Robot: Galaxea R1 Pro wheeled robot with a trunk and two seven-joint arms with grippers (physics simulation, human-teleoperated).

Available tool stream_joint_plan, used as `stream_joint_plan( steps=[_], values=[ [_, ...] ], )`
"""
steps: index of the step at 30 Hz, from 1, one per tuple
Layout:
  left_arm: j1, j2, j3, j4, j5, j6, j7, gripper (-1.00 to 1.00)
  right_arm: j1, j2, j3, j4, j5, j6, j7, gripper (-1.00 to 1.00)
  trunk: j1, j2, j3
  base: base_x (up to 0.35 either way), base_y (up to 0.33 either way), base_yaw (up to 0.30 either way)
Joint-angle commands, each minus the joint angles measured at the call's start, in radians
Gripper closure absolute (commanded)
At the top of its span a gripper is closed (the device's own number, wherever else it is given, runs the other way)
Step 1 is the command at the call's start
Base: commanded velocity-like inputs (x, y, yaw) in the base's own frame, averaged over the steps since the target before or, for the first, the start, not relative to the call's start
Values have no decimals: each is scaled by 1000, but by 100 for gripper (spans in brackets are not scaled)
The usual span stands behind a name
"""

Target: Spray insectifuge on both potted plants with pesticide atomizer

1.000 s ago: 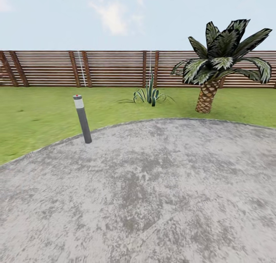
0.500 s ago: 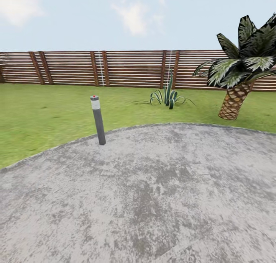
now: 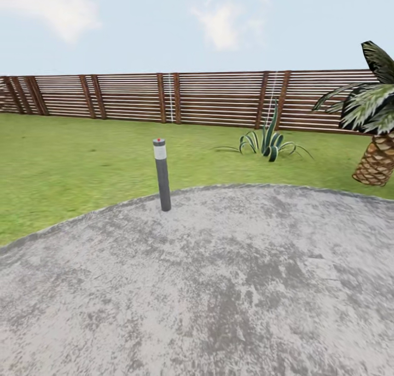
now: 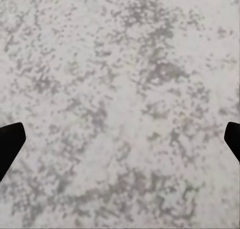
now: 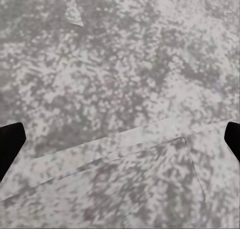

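I look across the garden: a round grey patio (image 3: 219, 288), green lawn (image 3: 71, 157) and a brown slatted fence (image 3: 164, 97). The pesticide atomizer is out of view. A spiky green rosette (image 3: 268, 143) grows on the lawn by the fence, with no pot showing under it, so I cannot tell whether it is one of the potted plants. In the wrist views my left gripper (image 4: 120, 144) and right gripper (image 5: 120, 144) hang over the patio stone. Each is open, with dark fingertips (image 4: 9, 146) (image 5: 9, 146) far apart and nothing between them.
A tall grey lamp post (image 3: 162, 173) with a red dot stands at the patio's edge. A big palm with a scaly trunk (image 3: 376, 162) rises at the right edge. The right wrist view shows a seam (image 5: 140, 144) in the paving.
The whole head view has swung left: lamp post, spiky plant and palm all sit further right in the picture, and more fence shows on the left. Nothing itself has moved.
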Motion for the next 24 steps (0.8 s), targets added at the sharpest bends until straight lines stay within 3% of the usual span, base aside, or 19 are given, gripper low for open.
stream_joint_plan(
  steps=[1,14,24],
  values=[
    [-1,0,0,1,4,-3,0,-100,0,0,-1,0,0,-3,0,-100,0,0,-1,336,0,273],
    [-1,0,0,1,4,-4,0,-100,0,0,-1,0,0,-3,-1,-100,0,0,-1,336,-5,273],
    [-1,0,0,1,4,-4,0,-100,0,0,-1,0,0,-3,0,-100,0,0,-1,334,-127,273]
  ],
)
